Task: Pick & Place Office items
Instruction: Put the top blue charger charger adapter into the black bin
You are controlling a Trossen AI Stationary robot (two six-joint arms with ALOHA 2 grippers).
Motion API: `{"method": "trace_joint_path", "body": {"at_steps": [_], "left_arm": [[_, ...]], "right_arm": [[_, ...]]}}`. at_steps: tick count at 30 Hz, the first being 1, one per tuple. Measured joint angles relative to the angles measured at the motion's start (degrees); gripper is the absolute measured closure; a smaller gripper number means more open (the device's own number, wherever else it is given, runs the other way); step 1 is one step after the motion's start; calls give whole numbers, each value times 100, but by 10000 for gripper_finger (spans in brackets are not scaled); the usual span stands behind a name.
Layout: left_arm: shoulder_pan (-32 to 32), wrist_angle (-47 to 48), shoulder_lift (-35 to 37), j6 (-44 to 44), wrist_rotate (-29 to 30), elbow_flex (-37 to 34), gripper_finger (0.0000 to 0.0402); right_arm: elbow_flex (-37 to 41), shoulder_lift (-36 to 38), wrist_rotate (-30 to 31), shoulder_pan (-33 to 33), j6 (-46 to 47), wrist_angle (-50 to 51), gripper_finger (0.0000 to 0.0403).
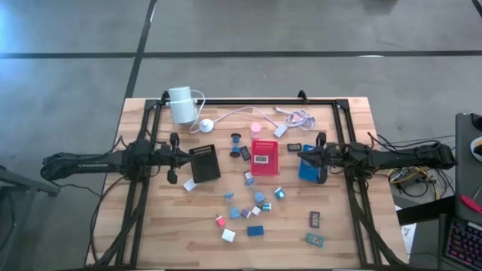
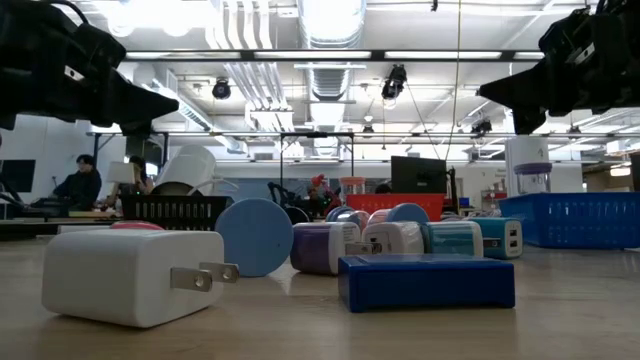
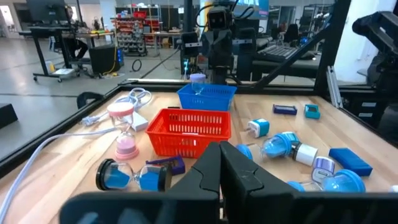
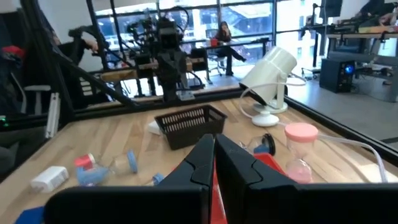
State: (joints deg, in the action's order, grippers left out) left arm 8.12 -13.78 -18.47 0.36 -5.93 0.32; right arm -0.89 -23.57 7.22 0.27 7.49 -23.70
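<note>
Wooden table [image 1: 354, 226] carries scattered office items [image 1: 252, 211] and three baskets [image 1: 263, 156].

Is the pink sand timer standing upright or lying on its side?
Upright. The pink sand timer stands on one end cap beside the red basket, while the blue sand timer near it lies sideways.

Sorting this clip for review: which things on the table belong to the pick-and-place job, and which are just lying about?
Job:
scattered office items
white charger block
blue block

Lying about:
white cylinder device
white cable
pink hourglass

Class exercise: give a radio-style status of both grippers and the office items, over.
Left gripper shut, empty, by black tray. Right gripper shut, empty, over blue tray. Office items scattered mid-table, untouched.
</note>
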Motion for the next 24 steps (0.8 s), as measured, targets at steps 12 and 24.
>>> {"method": "trace_joint_path", "body": {"at_steps": [12, 24], "left_arm": [[0, 7, -1, -9, 0, 0, 395], [0, 233, -5, -19, 0, 0, 394]], "right_arm": [[-2345, -1833, 107, 516, -162, 2270, 390], [-5267, -4357, -584, 1169, -338, 5314, 376]]}}
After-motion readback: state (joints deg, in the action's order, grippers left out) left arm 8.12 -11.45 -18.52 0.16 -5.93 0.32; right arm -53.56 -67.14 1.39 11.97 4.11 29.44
